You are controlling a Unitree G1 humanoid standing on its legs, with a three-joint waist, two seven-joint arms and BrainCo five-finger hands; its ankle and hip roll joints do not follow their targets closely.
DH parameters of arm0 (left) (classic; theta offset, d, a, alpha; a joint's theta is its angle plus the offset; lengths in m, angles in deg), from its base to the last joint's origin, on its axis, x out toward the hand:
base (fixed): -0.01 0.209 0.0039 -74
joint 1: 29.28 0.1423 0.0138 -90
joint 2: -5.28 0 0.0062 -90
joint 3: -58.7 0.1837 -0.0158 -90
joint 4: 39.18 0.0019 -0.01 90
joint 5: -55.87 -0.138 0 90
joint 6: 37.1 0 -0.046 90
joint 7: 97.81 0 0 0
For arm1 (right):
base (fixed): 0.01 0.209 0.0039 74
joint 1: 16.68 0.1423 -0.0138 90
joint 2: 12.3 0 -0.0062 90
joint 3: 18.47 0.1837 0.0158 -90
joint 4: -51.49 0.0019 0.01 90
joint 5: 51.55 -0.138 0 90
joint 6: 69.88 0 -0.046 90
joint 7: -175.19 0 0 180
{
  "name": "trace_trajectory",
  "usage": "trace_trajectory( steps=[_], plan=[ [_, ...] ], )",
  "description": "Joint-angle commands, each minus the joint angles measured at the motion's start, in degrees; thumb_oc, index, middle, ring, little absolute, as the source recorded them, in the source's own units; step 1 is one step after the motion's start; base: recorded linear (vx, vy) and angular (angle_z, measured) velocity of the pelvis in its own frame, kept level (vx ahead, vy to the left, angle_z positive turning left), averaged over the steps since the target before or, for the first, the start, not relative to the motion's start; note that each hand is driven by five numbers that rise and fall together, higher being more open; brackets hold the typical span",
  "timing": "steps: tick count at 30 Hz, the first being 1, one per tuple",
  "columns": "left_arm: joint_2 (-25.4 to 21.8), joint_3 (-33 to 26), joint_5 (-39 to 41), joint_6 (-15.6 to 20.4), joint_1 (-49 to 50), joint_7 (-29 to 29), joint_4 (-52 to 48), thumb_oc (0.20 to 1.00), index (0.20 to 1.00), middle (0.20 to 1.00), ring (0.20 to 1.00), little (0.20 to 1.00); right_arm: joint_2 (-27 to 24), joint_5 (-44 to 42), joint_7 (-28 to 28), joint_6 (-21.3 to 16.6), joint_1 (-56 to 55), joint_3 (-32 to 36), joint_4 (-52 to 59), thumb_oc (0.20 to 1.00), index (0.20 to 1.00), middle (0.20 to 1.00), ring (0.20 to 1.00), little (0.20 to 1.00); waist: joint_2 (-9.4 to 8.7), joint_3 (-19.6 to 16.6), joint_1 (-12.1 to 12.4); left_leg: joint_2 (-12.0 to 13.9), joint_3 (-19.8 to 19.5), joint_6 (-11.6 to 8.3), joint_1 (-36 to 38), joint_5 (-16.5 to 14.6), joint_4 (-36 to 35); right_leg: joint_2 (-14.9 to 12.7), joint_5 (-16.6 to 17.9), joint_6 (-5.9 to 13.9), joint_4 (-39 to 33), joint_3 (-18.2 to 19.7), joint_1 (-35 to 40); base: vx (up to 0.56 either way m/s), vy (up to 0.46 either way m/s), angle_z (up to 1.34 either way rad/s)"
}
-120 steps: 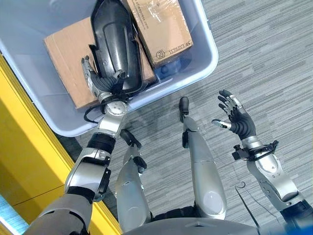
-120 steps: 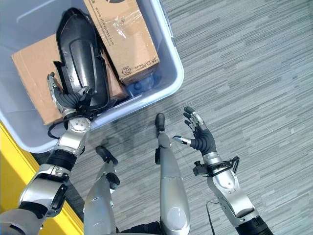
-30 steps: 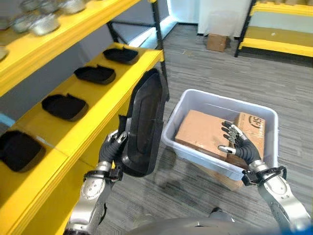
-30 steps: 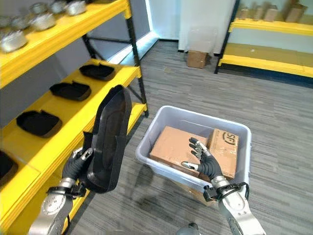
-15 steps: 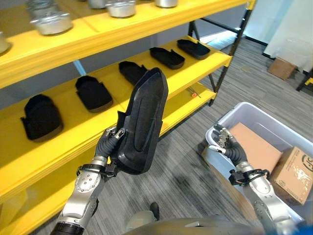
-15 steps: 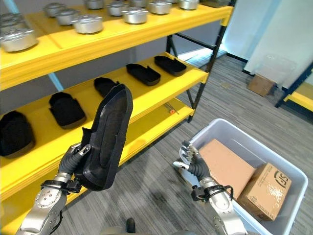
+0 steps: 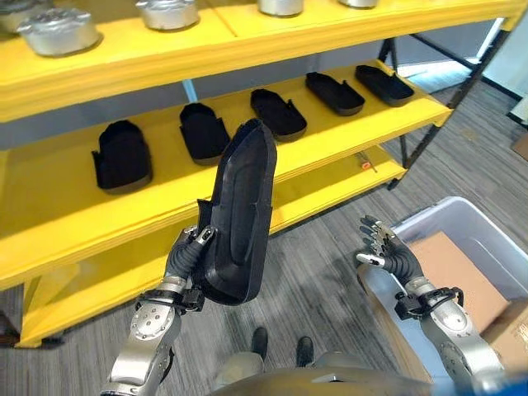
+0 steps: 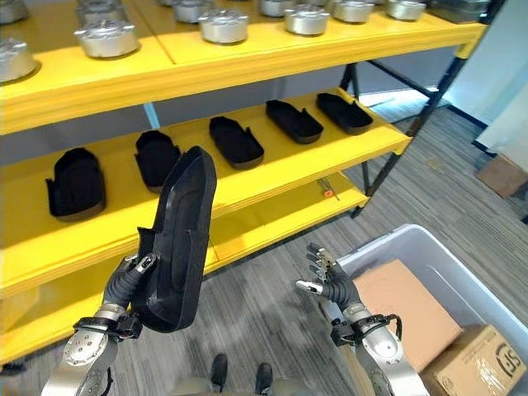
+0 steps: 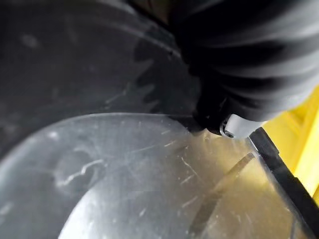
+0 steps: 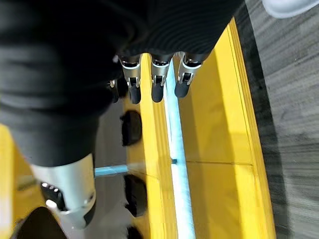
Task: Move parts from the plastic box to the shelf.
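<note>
My left hand [image 7: 185,257] is shut on the lower end of a long black plastic part [image 7: 240,208], which it holds upright in front of the yellow shelf [image 7: 82,206]. The part's glossy scratched surface [image 9: 99,164] lies right against the left hand's dark cover [image 9: 249,59]. Several similar black parts [image 7: 205,132] lie in a row on the middle shelf board. My right hand [image 7: 386,256] hangs open and holds nothing, beside the near corner of the grey plastic box [image 8: 417,239]. Its fingers [image 10: 155,82] are straight in the right wrist view.
Two cardboard boxes [image 8: 408,309] [image 8: 478,359] lie in the plastic box. Silver metal parts [image 7: 58,33] stand on the top shelf board. A lower yellow shelf board [image 7: 330,190] runs near the floor. A black shelf post [image 7: 445,107] slants at the right.
The camera has swung further toward the shelf, so the box now sits at the lower right edge. My left hand still holds the black part upright. The right hand stays open.
</note>
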Motion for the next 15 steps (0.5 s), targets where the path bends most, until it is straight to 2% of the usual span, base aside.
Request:
trace_trajectory(
  steps=[1,2,3,4,5,6,7,9,10,11,12,13,14,15],
  plan=[
    [-1.9,-3.5,2.3,5.0,-2.4,0.7,-4.8,0.200,0.200,0.200,0.200,0.200,0.4,-2.5,2.0,-4.0,2.0,2.8,2.4,1.000,1.000,1.000,1.000,1.000,-2.17,0.3,0.5,5.0,-2.4,-1.53,2.9,-3.1,5.4,-4.8,4.9,8.63,-3.4,4.9,0.8,0.01,0.233,0.64],
    [-1.9,-3.3,2.4,5.0,-2.2,0.6,-5.1,0.200,0.200,0.200,0.200,0.200,0.4,-2.5,1.8,-3.9,1.1,3.2,2.4,1.000,1.000,1.000,1.000,1.000,-2.22,0.0,0.3,8.1,-3.5,-2.45,3.0,-1.6,4.9,-6.0,4.5,8.91,-3.1,4.1,1.2,0.08,0.276,0.47],
    [-1.8,-3.1,2.6,5.0,-2.4,0.9,-5.1,0.200,0.200,0.200,0.200,0.200,0.4,-2.7,1.9,-3.9,0.4,3.5,2.2,1.000,1.000,1.000,1.000,1.000,-1.99,-0.3,-0.3,11.7,-2.6,-3.40,4.0,0.9,3.3,-7.2,4.2,9.28,-2.5,3.0,1.4,0.12,0.461,0.45],
    [-1.7,-3.0,2.9,4.5,-3.1,1.5,-4.6,0.200,0.200,0.200,0.200,0.200,0.1,-2.6,2.5,-3.8,-1.1,3.9,2.1,1.000,1.000,1.000,1.000,1.000,-0.55,-1.1,-1.1,19.0,0.4,-6.06,5.6,9.4,-0.1,-9.3,4.0,10.65,-1.5,1.2,1.3,0.18,0.641,0.69],
    [-1.6,-3.0,2.9,4.6,-3.5,1.9,-4.7,0.200,0.200,0.200,0.200,0.200,-0.2,-2.4,2.3,-3.7,-1.7,4.4,2.3,1.000,1.000,1.000,1.000,1.000,1.46,-1.5,-0.4,19.3,-4.2,-8.31,7.1,12.3,-3.7,-10.4,4.1,11.51,-1.0,1.0,1.4,0.21,0.659,0.67],
    [-1.4,-2.9,3.3,4.7,-3.8,1.5,-4.6,0.200,0.200,0.200,0.200,0.200,0.0,-2.4,2.2,-3.6,-1.2,4.3,2.6,1.000,1.000,1.000,1.000,1.000,1.99,-1.6,0.2,16.9,-7.7,-8.21,7.7,7.8,-4.1,-11.4,4.5,12.15,-0.6,1.8,1.3,0.20,0.542,0.77],
    [-1.2,-2.8,3.2,4.8,-4.9,1.4,-3.9,0.200,0.200,0.200,0.200,0.200,0.1,-2.2,1.8,-3.6,-0.8,4.4,2.6,1.000,1.000,1.000,1.000,1.000,1.91,-1.9,-0.1,15.6,-6.6,-8.30,7.5,5.3,-4.1,-13.5,5.3,12.97,-0.5,1.3,2.5,0.15,0.360,0.32],
    [-2.3,-2.3,3.6,5.2,-5.9,0.6,-3.8,0.200,0.200,0.200,0.200,0.200,0.9,-2.4,2.0,-3.8,0.1,4.7,3.1,1.000,1.000,1.000,1.000,1.000,1.37,-1.8,-0.2,13.7,-4.9,-8.08,6.2,2.7,-2.0,-15.5,7.5,13.77,-0.7,1.6,3.4,0.09,0.261,0.07],
    [-2.4,-2.3,3.6,5.2,-6.0,0.6,-3.7,0.200,0.200,0.200,0.200,0.200,1.0,-2.4,2.0,-3.8,0.1,4.7,3.1,1.000,1.000,1.000,1.000,1.000,1.23,-1.8,-0.1,13.5,-4.9,-7.98,6.0,2.5,-1.7,-15.6,7.6,13.87,-0.8,1.6,3.4,0.07,0.231,0.43],
    [-3.7,-2.8,3.2,5.7,-6.5,0.7,-3.9,0.200,0.200,0.200,0.200,0.200,1.2,-2.7,2.1,-4.1,0.5,4.9,3.8,1.000,1.000,1.000,1.000,1.000,0.58,-1.7,0.6,11.6,-5.5,-7.58,4.7,0.8,2.0,-17.6,10.8,14.86,-1.4,1.8,4.1,0.11,0.337,0.53],
    [-4.7,-3.0,2.5,5.6,-6.4,0.5,-4.1,0.200,0.200,0.200,0.200,0.200,1.8,-2.3,1.8,-4.0,1.1,4.3,3.9,1.000,1.000,1.000,1.000,1.000,0.21,-1.6,1.3,9.2,-5.3,-6.33,4.1,-1.8,3.5,-19.9,13.9,15.47,-1.0,1.8,4.4,0.13,0.424,0.32],
    [-5.1,-3.1,2.6,5.8,-6.4,0.6,-4.2,0.200,0.200,0.200,0.200,0.200,2.1,-2.1,1.9,-3.9,1.4,3.9,4.0,1.000,1.000,1.000,1.000,1.000,-0.04,-1.7,1.4,8.1,-5.0,-5.95,3.6,-2.1,4.1,-20.9,15.5,15.32,-0.9,1.7,4.2,0.09,0.299,0.10],
    [-5.2,-3.1,2.6,5.8,-6.3,0.7,-4.2,0.200,0.200,0.200,0.200,0.200,2.2,-2.1,1.9,-3.9,1.4,3.8,4.0,1.000,1.000,1.000,1.000,1.000,-0.14,-1.8,1.3,7.9,-5.0,-5.87,3.4,-2.1,4.3,-21.0,15.5,15.39,-1.0,1.7,4.1,0.05,0.237,0.35],
    [-5.4,-3.4,2.6,6.0,-6.1,0.7,-4.4,0.200,0.200,0.200,0.200,0.200,2.6,-2.7,1.7,-4.0,1.3,3.8,4.2,1.000,1.000,1.000,1.000,1.000,-0.22,-1.6,1.6,6.5,-5.4,-4.99,2.5,-3.3,5.5,-22.2,17.6,15.60,-0.9,2.0,4.0,0.05,0.263,0.50]
  ],
)
